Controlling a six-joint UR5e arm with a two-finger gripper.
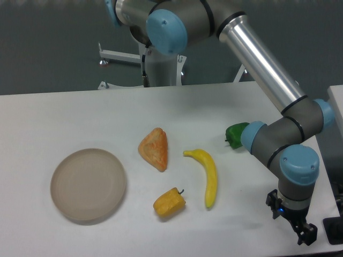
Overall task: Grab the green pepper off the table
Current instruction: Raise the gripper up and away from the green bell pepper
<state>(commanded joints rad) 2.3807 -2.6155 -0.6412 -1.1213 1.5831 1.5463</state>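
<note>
The green pepper (235, 134) is small, glossy and dark green. It lies on the white table (64, 115) at the right, and the arm's grey elbow joint hides its right side. My gripper (301, 231) hangs low at the table's front right corner, well in front of the pepper and to its right. It holds nothing. Its black fingers stand apart, with an open gap between them.
A yellow banana (208, 174) lies in front of the pepper to its left. A yellow-orange pepper (169, 202) and an orange wedge-shaped food piece (154, 149) lie near the middle. A round beige plate (88, 184) sits at the left. The arm's long silver link crosses above the table's right side.
</note>
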